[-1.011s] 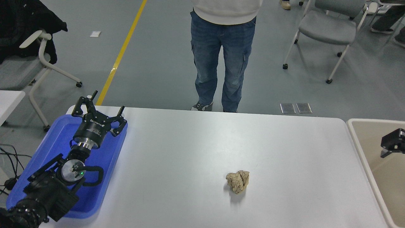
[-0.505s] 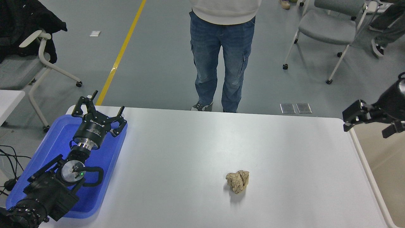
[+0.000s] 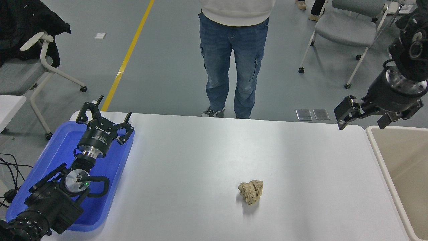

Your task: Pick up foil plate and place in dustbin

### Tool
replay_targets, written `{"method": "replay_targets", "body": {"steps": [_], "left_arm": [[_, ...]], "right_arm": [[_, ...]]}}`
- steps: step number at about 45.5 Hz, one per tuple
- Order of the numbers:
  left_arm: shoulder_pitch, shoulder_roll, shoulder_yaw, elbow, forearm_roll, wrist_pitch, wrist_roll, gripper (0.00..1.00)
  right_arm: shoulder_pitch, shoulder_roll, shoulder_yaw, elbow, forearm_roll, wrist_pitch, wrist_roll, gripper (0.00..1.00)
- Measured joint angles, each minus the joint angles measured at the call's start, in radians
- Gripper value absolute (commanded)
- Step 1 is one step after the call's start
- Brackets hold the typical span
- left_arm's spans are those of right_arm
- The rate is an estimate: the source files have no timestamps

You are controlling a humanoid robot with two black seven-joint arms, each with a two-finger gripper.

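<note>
**Right arm lifts clear of the bin; no plate in sight**

Rising since the earlier frames, the right gripper [image 3: 364, 115] has come up out of the dustbin [image 3: 378, 147] and now hangs above the far right corner of the surface [image 3: 200, 160], high and just outside the bin's rim. Its fingers are spread apart and grasp nothing. The left gripper [image 3: 103, 122] has not shifted: it is parked over the blue tray [image 3: 113, 187] at the lower left, fingers likewise released and empty.

No foil plate shows anywhere in the head view, neither on the white top, in the tray, nor in the part of the bin that is visible. Only a corner of the bin's inside can be seen, and it looks bare; the rest is cut off by the frame edge. My reading is that the drop has been made and this is the retreat after release, though the plate's resting place cannot be confirmed.

If so, the next move calls only for drawing the arm back to a rest pose, keeping clear of the bin rim.

Count: two grippers, one bin, one blue tray, one crumpled brown paper ball [image 3: 251, 191] lying alone right of centre, and one person [image 3: 234, 50] standing at the far side. Foil plates visible: none.
</note>
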Motion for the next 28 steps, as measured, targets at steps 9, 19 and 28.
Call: {"method": "replay_targets", "body": {"steps": [9, 19, 28], "left_arm": [[0.000, 0.000, 0.000, 0.000, 0.000, -0.001, 0.000, 1.00], [-0.001, 0.000, 0.000, 0.000, 0.000, -0.001, 0.000, 1.00], [-0.001, 0.000, 0.000, 0.000, 0.000, -0.001, 0.000, 1.00]], "right_arm": [[0.013, 0.007, -0.001, 0.010, -0.001, 0.000, 0.000, 1.00], [0.038, 0.008, -0.005, 0.018, -0.001, 0.000, 0.000, 1.00], [0.077, 0.006, -0.011, 0.029, -0.001, 0.000, 0.000, 1.00]]}}
